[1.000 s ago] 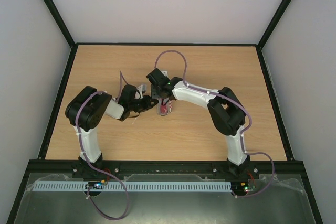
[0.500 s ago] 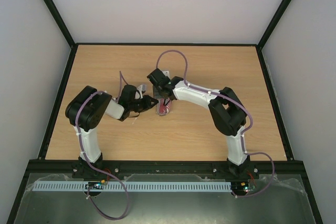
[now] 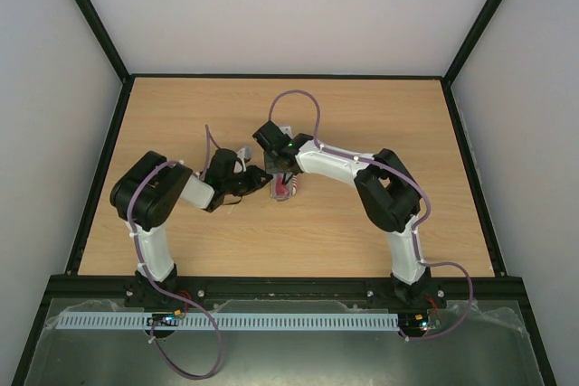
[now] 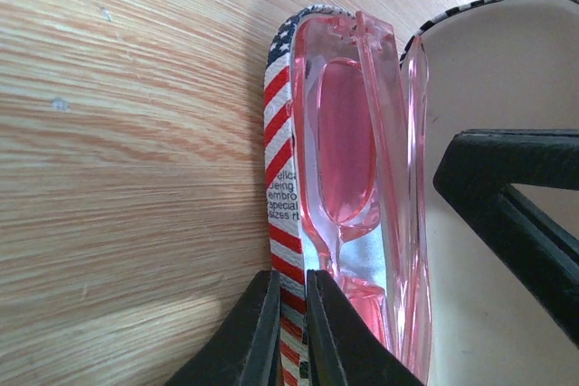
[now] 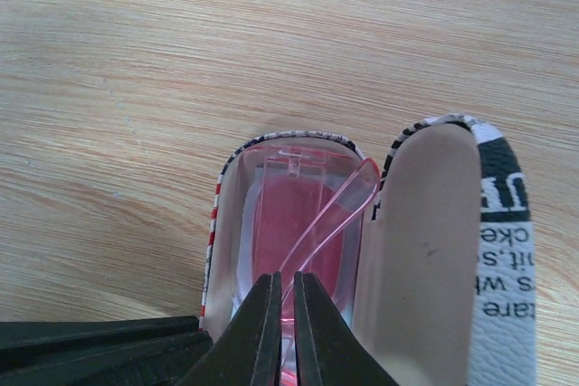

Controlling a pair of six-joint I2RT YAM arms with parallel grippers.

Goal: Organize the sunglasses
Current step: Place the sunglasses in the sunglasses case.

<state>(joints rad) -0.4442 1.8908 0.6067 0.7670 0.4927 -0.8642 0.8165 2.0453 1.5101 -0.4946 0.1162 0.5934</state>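
Red-tinted sunglasses (image 5: 294, 210) lie folded inside the open flag-printed case (image 4: 277, 133) on a wooden table (image 5: 136, 42), with the case's lid (image 5: 425, 250) lying open beside them. The right gripper (image 5: 287, 285), at the case's near end, is pinched on a thin temple arm. The left gripper (image 4: 291, 282) clamps the case's striped side wall.

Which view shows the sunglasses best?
Right wrist: it looks straight into the open case, showing the sunglasses clearly: frame, lens and a folded temple. Left wrist shows them edge-on and cropped. Top external shows only a red speck.
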